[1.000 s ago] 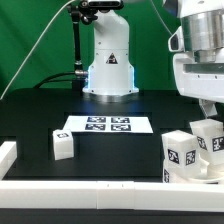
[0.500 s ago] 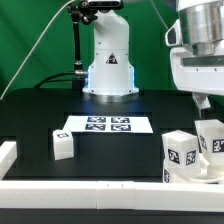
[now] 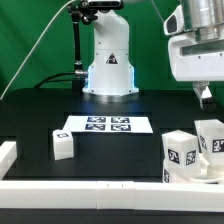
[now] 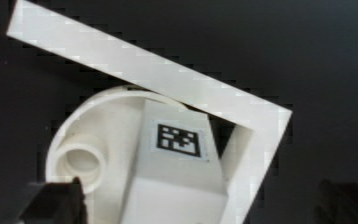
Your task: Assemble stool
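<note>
My gripper [image 3: 205,97] hangs open at the exterior view's right, a little above an upright white stool leg [image 3: 210,138] with a black-and-white tag. That leg stands free on the round white seat [image 3: 203,168]. A second tagged leg [image 3: 180,152] stands beside it, and a third leg [image 3: 62,145] lies alone on the black table toward the left. In the wrist view the tagged leg [image 4: 181,150] rests against the seat [image 4: 96,130], whose round hole shows. My gripper [image 4: 199,208] has its fingers far apart on either side, holding nothing.
The marker board [image 3: 107,125] lies flat in the middle of the table, in front of the robot base [image 3: 108,60]. A long white border rail [image 3: 90,186] runs along the front edge and another rail [image 3: 8,152] sits at the left. In the wrist view a rail [image 4: 149,70] runs just past the seat.
The gripper opened, let go of the upright leg on the seat and rose straight up. The leg stays standing where it was.
</note>
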Robot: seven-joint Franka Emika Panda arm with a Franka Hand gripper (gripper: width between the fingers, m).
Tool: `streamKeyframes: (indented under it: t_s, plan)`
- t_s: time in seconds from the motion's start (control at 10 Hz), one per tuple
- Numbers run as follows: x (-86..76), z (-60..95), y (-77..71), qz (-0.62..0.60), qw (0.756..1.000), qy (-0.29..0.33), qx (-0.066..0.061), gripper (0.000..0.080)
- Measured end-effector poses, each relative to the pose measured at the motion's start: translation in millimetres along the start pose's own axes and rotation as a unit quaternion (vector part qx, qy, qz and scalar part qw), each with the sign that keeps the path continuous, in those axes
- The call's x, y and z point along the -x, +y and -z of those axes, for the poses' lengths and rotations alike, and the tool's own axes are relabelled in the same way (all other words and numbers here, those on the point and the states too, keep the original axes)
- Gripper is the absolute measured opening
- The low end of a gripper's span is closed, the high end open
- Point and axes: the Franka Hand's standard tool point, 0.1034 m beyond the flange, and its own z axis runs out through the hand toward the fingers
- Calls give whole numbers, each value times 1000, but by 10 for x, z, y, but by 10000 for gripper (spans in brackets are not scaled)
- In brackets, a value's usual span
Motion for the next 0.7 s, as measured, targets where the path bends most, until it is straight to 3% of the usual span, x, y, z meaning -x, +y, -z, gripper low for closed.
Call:
streamKeyframes:
  t_s: [0.3,0.5,0.7]
  plan:
    - [28,-16,3,176,984,-1,11,649]
    - [17,-28,-10,264,965,6,5,649]
    - [9,-27,-6,335,942,6,6,649]
